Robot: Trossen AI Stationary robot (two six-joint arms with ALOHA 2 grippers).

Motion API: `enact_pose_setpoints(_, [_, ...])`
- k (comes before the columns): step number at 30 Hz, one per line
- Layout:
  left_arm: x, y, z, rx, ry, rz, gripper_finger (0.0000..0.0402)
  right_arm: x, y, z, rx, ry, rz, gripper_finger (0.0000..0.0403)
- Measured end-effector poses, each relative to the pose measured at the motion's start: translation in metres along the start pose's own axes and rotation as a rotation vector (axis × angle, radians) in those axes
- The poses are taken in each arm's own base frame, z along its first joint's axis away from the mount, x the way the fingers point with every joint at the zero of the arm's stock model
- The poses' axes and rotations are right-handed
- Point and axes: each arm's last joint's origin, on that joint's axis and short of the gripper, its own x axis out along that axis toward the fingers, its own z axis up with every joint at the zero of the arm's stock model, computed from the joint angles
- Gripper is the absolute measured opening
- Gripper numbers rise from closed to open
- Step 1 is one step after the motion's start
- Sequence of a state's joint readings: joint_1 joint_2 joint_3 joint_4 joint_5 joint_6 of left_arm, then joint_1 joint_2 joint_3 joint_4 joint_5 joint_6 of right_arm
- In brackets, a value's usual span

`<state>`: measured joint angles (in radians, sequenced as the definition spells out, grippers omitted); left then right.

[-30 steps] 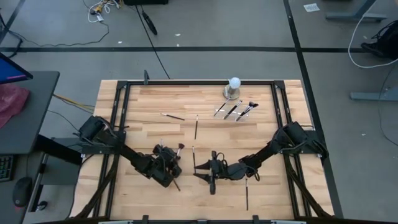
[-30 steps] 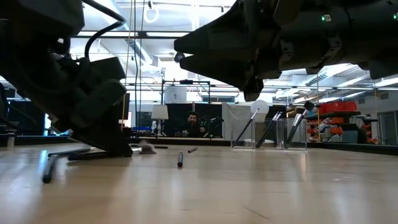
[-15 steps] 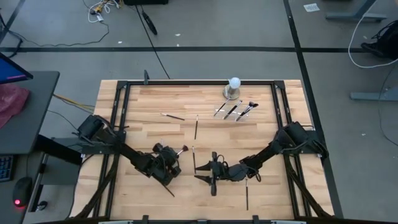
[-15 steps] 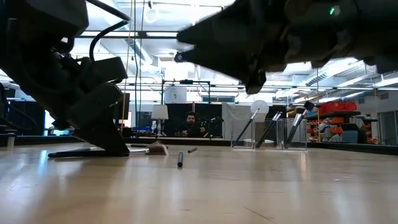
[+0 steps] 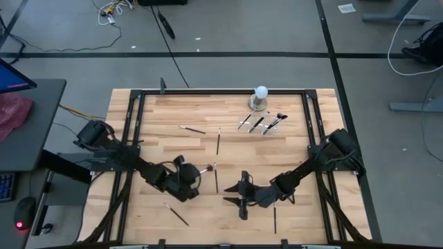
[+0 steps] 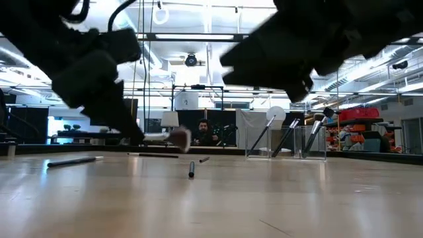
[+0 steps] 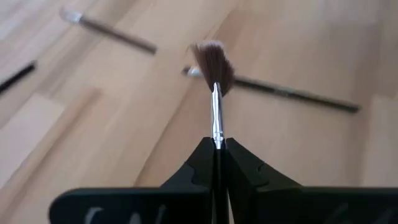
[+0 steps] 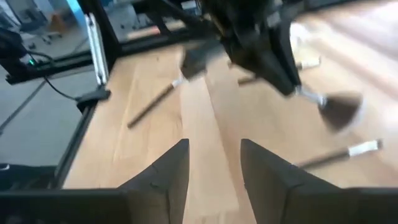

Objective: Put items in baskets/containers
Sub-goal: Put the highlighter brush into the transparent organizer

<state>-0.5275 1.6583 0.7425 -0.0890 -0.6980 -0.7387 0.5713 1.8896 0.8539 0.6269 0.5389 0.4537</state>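
My left gripper (image 5: 185, 177) hovers over the near-left part of the table, shut on a makeup brush (image 5: 201, 169) with a silver ferrule and brown bristles (image 7: 212, 61). In the low view this brush (image 6: 173, 137) is clear of the wood. My right gripper (image 5: 241, 196) is open, low over the near middle of the table, with nothing between its fingers (image 8: 214, 168). The clear tray (image 5: 262, 122) stands near the far edge with several brushes leaning in it (image 6: 285, 140). Other brushes lie flat on the table (image 5: 192, 129), (image 5: 218, 142), (image 5: 215, 177). My left gripper pinches the brush between its two shut fingers (image 7: 202, 163), on the handle just behind the silver ferrule (image 7: 216, 127). The brush runs on along the fingers, roughly level, with the bristle end sticking out in front. It is lifted clear of the table.
A white ball on a grey base (image 5: 259, 95) stands behind the tray at the far edge. Loose brushes lie near the near edge (image 5: 175, 214), (image 5: 275, 219), and one points toward the low camera (image 6: 191, 170). A black frame (image 5: 208, 90) rims the table. A person sits far behind it.
My left gripper has risen off the table with the brush, whose bristles lay on the wood a second ago, and has turned its tip toward the right. A loose brush beside it has dropped flat and now lies farther toward the near-left. My right gripper has drifted slightly toward the near edge.
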Motion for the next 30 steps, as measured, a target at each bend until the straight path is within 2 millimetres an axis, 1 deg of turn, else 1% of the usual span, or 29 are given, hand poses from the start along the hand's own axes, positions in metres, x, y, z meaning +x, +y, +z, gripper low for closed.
enact_pose_setpoints(4, [0.006,-0.001,0.014,0.035,-0.067,-0.049,0.0019,0.005,-0.005,-0.015,0.068,0.051,-0.052,0.0146])
enact_pose_setpoints(7, [0.014,0.003,0.022,0.031,-0.164,-0.171,0.0019,0.01,-0.008,-0.026,0.098,0.06,-0.093,0.0146])
enact_pose_setpoints(10, [0.018,0.017,0.02,-0.012,-0.306,-0.349,0.0019,0.011,-0.01,-0.038,0.106,0.064,-0.156,0.0146])
enact_pose_setpoints(14, [0.015,0.044,0.01,-0.105,-0.466,-0.435,0.0019,0.008,-0.008,-0.043,0.134,-0.02,-0.275,0.0146])
enact_pose_setpoints(16, [0.009,0.051,0.009,-0.133,-0.543,-0.482,0.0019,0.006,-0.008,-0.041,0.137,-0.089,-0.343,0.0146])
enact_pose_setpoints(19, [0.003,0.051,0.007,-0.119,-0.586,-0.539,0.002,0.008,-0.008,-0.03,0.118,-0.185,-0.375,0.0146])
enact_pose_setpoints(25, [-0.006,0.036,0.015,-0.056,-0.645,-0.595,0.002,0.016,-0.011,0.001,0.047,-0.318,-0.261,0.0146])
enact_pose_setpoints(30, [-0.01,0.03,0.017,-0.026,-0.668,-0.588,0.002,0.017,-0.013,0.017,0.022,-0.41,-0.195,0.0146])
